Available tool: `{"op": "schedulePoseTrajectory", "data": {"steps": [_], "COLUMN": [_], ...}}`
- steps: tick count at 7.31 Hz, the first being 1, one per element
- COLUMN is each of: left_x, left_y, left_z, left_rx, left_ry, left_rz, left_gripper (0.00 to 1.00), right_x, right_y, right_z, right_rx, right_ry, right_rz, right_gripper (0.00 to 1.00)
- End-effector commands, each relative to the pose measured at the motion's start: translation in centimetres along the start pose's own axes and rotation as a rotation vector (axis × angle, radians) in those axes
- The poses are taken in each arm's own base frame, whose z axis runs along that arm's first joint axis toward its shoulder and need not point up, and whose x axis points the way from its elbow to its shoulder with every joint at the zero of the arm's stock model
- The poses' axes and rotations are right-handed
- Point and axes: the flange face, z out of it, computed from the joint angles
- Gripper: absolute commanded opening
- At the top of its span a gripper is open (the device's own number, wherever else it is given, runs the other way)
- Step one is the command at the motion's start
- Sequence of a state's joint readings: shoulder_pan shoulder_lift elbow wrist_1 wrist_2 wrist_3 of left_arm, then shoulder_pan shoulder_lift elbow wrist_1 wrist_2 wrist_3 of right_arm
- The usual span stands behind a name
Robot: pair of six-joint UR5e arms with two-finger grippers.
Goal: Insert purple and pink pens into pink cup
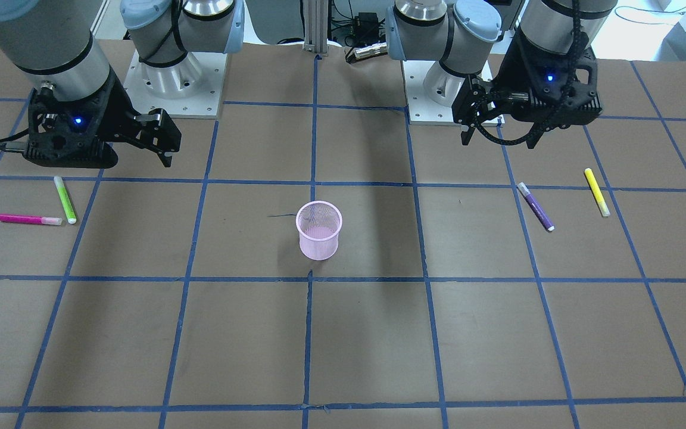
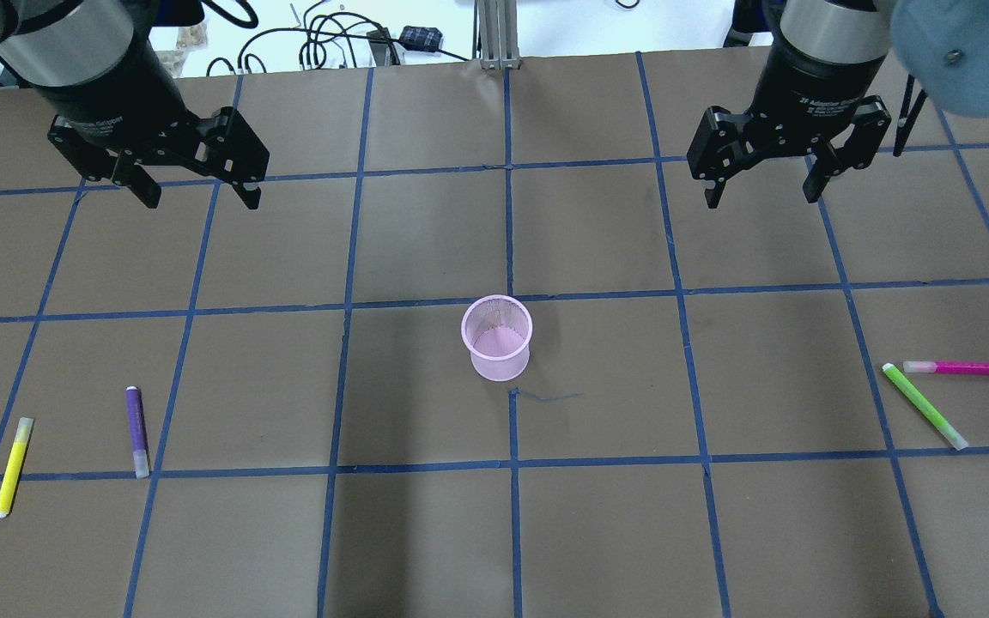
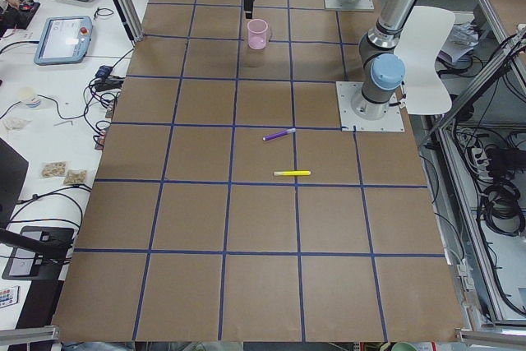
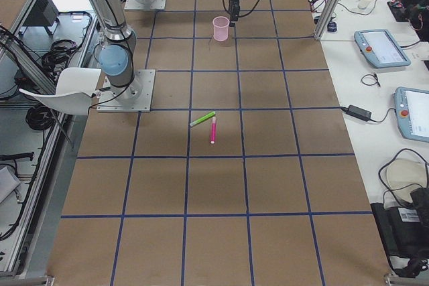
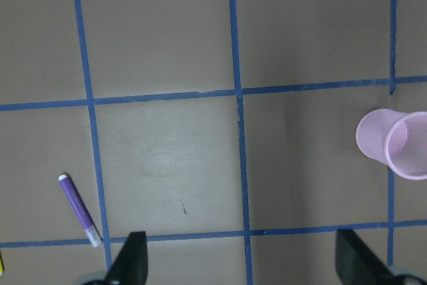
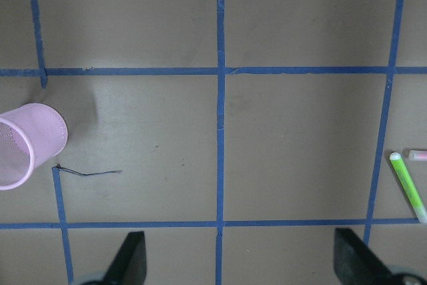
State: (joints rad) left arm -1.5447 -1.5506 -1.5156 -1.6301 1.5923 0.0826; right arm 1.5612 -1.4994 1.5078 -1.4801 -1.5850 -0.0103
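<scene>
— How are the jaws standing?

— The left jaws and the right jaws are both hanging wide open above the worktop, gripping nothing.

— And the cup?

— The pink cup is standing upright in the middle of the worktop, between the two arms. Its inside is showing only its own mesh wall and floor.

— Where are the pens lying?

— The purple pen is lying flat on the robot's left, well apart from the cup, with a yellow pen near it, further out. The pink pen is lying flat on the robot's right. Its pale end is sitting just beside one end of a green pen, the two making a V.

— Are the wrist cameras showing all that?

— Only partly. The left wrist view is taking in the purple pen and the cup, plus a sliver of yellow at its lower left corner. The right wrist view is catching the cup, the whole green pen and just the pale tip of the pink pen at its right edge. The overhead and front-facing views are showing all four pens at once.
</scene>
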Motion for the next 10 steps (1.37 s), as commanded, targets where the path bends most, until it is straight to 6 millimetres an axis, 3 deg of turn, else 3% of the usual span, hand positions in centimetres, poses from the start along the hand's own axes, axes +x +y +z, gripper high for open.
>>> {"op": "schedulePoseTrajectory", "data": {"steps": [1, 4, 6, 8, 9, 10], "left_x": [0.0, 0.0, -0.7, -7.6, -11.6, -15.9], "left_y": [0.0, 0.1, 0.9, 0.0, 0.5, 1.4], "left_z": [0.0, 0.2, 1.6, 5.7, 8.1, 11.8], "left_rx": [0.001, -0.002, -0.038, -0.113, -0.160, -0.228], "left_ry": [0.001, -0.001, -0.003, 0.014, 0.027, 0.056], "left_rz": [0.000, -0.001, -0.017, -0.153, -0.221, -0.299], "left_gripper": [1.00, 1.00, 1.00, 1.00, 1.00, 1.00], "right_x": [0.4, -0.1, 0.0, 0.4, 0.4, 0.9], "right_y": [0.0, 0.1, -0.1, -0.4, -0.5, -0.7], "right_z": [0.2, -0.2, 0.0, 0.3, 0.4, 0.4], "right_rx": [-0.008, 0.004, 0.006, 0.001, -0.001, 0.002], "right_ry": [0.000, -0.003, -0.002, 0.003, 0.005, 0.017], "right_rz": [0.013, 0.001, 0.010, 0.004, -0.042, -0.156], "right_gripper": [1.00, 1.00, 1.00, 1.00, 1.00, 1.00]}}
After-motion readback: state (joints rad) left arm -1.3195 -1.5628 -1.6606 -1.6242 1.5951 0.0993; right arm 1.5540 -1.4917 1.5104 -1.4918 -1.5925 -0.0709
